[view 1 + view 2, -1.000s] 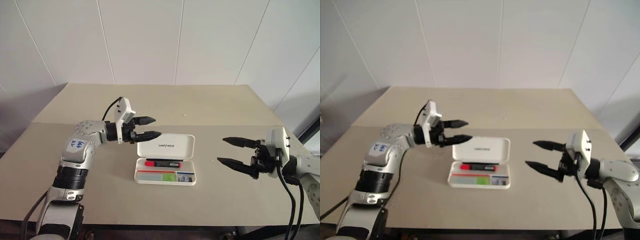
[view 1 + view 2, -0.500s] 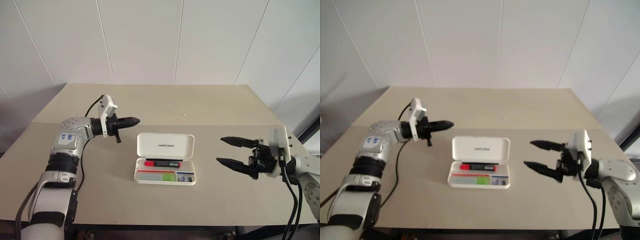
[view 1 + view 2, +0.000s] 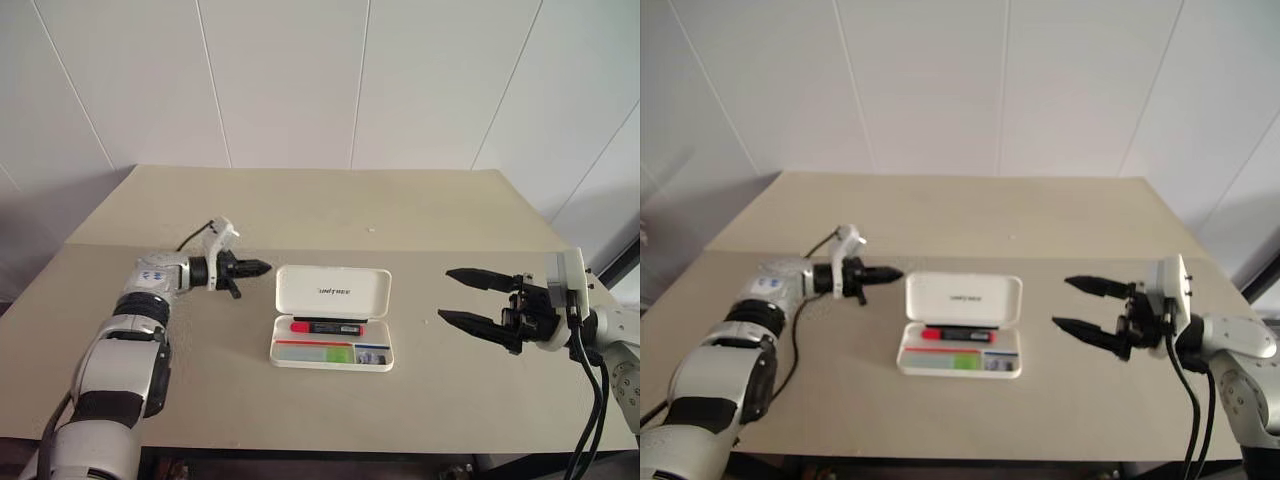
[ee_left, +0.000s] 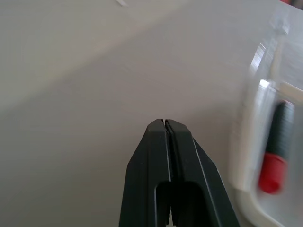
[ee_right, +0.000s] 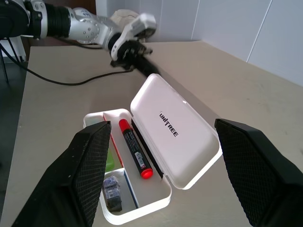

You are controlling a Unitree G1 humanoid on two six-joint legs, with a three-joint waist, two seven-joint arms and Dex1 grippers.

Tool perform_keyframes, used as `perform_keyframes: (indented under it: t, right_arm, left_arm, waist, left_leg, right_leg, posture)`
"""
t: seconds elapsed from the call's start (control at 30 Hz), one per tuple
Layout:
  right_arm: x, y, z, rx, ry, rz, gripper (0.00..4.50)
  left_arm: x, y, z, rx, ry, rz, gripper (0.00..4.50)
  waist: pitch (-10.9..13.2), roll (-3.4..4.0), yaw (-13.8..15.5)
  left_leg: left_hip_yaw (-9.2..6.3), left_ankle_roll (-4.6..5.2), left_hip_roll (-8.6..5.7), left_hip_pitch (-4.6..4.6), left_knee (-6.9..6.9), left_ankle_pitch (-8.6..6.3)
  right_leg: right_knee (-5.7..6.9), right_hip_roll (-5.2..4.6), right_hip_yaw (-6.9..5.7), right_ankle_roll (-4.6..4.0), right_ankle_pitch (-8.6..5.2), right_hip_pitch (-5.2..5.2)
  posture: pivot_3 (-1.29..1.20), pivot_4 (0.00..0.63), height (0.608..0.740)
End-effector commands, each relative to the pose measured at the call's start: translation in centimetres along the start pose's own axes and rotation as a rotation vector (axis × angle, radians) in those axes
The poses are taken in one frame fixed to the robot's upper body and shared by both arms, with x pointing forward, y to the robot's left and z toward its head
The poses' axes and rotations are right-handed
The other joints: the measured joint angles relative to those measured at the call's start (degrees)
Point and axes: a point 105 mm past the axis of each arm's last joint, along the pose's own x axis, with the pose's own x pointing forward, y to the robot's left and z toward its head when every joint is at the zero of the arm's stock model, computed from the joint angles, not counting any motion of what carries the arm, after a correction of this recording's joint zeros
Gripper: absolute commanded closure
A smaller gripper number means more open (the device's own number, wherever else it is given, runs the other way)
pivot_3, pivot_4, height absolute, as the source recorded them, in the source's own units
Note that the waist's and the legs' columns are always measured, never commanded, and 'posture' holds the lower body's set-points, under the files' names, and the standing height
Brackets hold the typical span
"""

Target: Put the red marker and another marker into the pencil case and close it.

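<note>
The white pencil case (image 3: 333, 291) lies open mid-table with its lid standing up at the back. In its tray rest the red marker (image 3: 325, 326) and, nearer me, the light green marker (image 3: 337, 353). My left gripper (image 3: 262, 267) is shut on nothing, low over the table just left of the lid's upper corner, pointing at it. Its wrist view shows the closed fingertips (image 4: 164, 124) with the red marker (image 4: 273, 165) beside them. My right gripper (image 3: 458, 297) hovers open to the right of the case, facing it, and looks at the red marker (image 5: 135, 153) and lid (image 5: 177, 127).
A small dark item (image 3: 370, 356) sits in the tray's right compartment. The beige table (image 3: 200, 380) has a seam running across behind the case. A black cable (image 3: 195, 235) loops off the left wrist. White walls stand behind the table.
My left gripper has shut, drawn back from the lid's left edge and sunk lower towards the table. The right gripper and the case have stayed put.
</note>
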Motion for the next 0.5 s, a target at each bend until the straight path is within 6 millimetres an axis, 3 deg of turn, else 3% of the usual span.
perform_keyframes:
  t: [0.03, 0.33, 0.5]
  right_arm:
    - [-0.1, 0.0, 0.8, -0.044, -0.004, -0.005, 0.00]
    - [-0.3, 0.3, 0.9, -0.044, 0.003, -0.016, 0.00]
    - [-0.4, 0.3, 1.0, -0.035, -0.007, -0.011, 0.00]
  left_arm:
    - [0.0, -1.1, 1.3, 0.002, -0.006, -0.106, 4.47]
    - [-0.3, -4.0, 1.6, -0.012, 0.016, -0.379, 4.47]
    - [-0.3, -4.7, -0.1, 0.030, 0.152, -0.427, 4.47]
  waist:
    - [0.0, 0.00, -0.1]
    - [0.0, 0.00, -0.1]
    - [0.0, 0.00, -0.1]
  left_leg:
    - [0.00, 0.00, 0.00, 0.00, 0.00, 0.00]
    - [0.00, 0.00, 0.00, 0.01, 0.00, 0.00]
    - [-0.01, 0.00, 0.01, 0.01, 0.00, 0.00]
  right_leg:
    - [0.00, 0.00, 0.00, 0.00, 0.00, 0.00]
    - [0.01, 0.00, 0.00, 0.00, 0.00, 0.00]
    - [0.02, -0.01, 0.01, 0.00, 0.00, 0.00]
  posture:
    - [0.00, 0.150, 0.740]
    - [0.00, 0.150, 0.740]
    - [0.00, 0.150, 0.740]
